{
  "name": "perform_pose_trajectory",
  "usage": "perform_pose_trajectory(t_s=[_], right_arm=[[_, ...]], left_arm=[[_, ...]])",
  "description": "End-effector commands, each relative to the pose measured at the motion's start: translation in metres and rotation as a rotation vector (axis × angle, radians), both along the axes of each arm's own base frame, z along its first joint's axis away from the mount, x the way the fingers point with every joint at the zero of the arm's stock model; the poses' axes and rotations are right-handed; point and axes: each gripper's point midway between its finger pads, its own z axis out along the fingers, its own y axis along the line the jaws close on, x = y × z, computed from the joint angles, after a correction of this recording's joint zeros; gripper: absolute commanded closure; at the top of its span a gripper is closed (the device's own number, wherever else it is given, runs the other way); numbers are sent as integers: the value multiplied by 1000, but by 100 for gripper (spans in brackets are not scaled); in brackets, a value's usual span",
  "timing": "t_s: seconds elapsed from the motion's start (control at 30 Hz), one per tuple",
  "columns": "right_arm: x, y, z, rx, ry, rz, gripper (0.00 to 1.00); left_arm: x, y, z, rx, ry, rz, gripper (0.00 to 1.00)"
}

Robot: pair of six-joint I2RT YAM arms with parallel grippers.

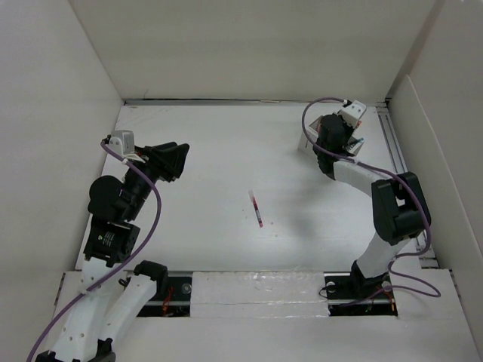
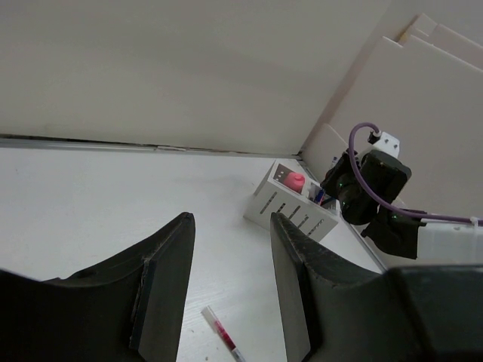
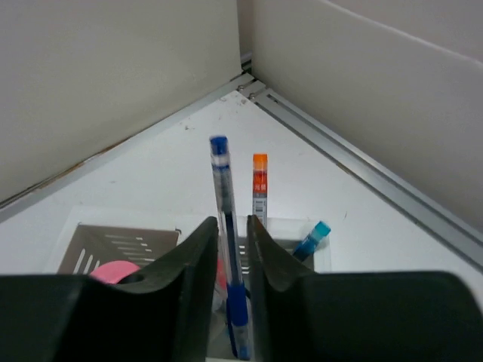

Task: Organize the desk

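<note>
The desk (image 1: 226,151) is a white tabletop with white walls. A thin red-and-clear pen (image 1: 256,208) lies flat at its middle; in the left wrist view it (image 2: 223,335) lies below and between my open fingers. My left gripper (image 1: 175,160) (image 2: 230,226) is open and empty, hovering over the left half of the desk. My right gripper (image 1: 332,139) (image 3: 232,226) is at the back right, over the white slotted organizer box (image 2: 290,207). Its jaws are slightly open around a blue pen (image 3: 226,226) that stands upright with its tip down in a compartment.
The organizer (image 3: 113,241) also holds a pink object (image 3: 113,271), an orange-capped pen (image 3: 259,188) and a teal-capped pen (image 3: 313,237). A metal rail (image 1: 392,143) runs along the right wall. The arm bases stand at the near edge.
</note>
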Motion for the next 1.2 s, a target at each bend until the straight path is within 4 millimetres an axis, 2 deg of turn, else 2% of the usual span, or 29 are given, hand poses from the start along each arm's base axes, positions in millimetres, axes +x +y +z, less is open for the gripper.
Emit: perform_pose_trajectory(t_s=[0.0, 0.07, 0.1, 0.13, 0.2, 0.33, 0.37, 0.4, 0.43, 0.47, 0.5, 0.53, 0.57, 0.6, 0.67, 0.7, 0.77, 0.8, 0.83, 0.87, 0.9, 0.93, 0.97, 1.0, 1.07, 1.1, 1.17], right_arm=[[-5, 2, 1, 20, -28, -37, 68], [-5, 3, 9, 34, -40, -23, 56], [-6, 4, 21, 48, -63, -18, 54], [-9, 4, 23, 51, -46, -13, 53], [-14, 0, 46, 81, -83, -7, 49], [-17, 11, 78, 150, -137, 117, 48], [-18, 15, 82, 184, -154, 136, 49], [-19, 26, 84, 201, -155, 174, 58], [-22, 47, 85, 225, -139, 266, 65], [-23, 64, 85, 261, -142, 327, 83], [-26, 80, 75, 270, -111, 389, 92], [-30, 120, 68, 288, -75, 534, 97], [-35, 142, 59, 304, -43, 608, 100], [-40, 163, 49, 315, -3, 680, 100], [-62, 225, 13, 348, 150, 883, 100], [-73, 240, -7, 350, 240, 927, 100], [-96, 275, -29, 346, 364, 1031, 96], [-106, 281, -53, 328, 463, 1036, 92], [-122, 298, -73, 296, 551, 1083, 70], [-125, 305, -76, 288, 573, 1109, 57], [-125, 305, -76, 288, 573, 1109, 56], [-127, 310, -88, 273, 618, 1112, 48], [-129, 309, -102, 262, 663, 1106, 48], [-124, 314, -101, 260, 671, 1107, 47], [-130, 317, -129, 239, 778, 1095, 46], [-129, 325, -129, 230, 781, 1110, 46], [-132, 327, -146, 211, 843, 1101, 46]], left_arm=[[-3, 0, 11, -12, -48, -8, 59], [-2, -1, 10, -10, -42, -10, 59], [-2, -1, 11, -13, -43, -13, 59], [-2, -2, 11, -13, -44, -15, 59], [-2, -1, 11, -12, -45, -15, 59], [-2, -2, 9, -11, -40, -18, 60], [-3, -2, 11, -13, -44, -20, 60], [-1, -3, 9, -12, -39, -20, 59], [-2, -2, 11, -13, -42, -20, 59], [-2, -3, 10, -12, -39, -21, 59], [-2, -3, 10, -12, -41, -21, 60], [-2, -3, 11, -11, -43, -21, 59], [-2, -2, 10, -12, -41, -18, 59], [-1, -2, 10, -13, -39, -15, 59], [0, -2, 8, -10, -36, -12, 59], [-1, -2, 9, -10, -37, -13, 59], [-2, -2, 10, -9, -41, -19, 59], [-1, -2, 10, -10, -41, -18, 59], [-2, -2, 11, -13, -41, -18, 60], [-2, -2, 11, -13, -41, -20, 60], [-2, -2, 11, -12, -43, -19, 60], [-4, -2, 13, -13, -50, -21, 60], [-4, -2, 13, -13, -50, -21, 60], [-4, -2, 11, -13, -48, -21, 60], [-4, -2, 12, -13, -49, -19, 60], [-4, -2, 12, -13, -49, -19, 60], [-6, -1, 14, -16, -56, -21, 60]])
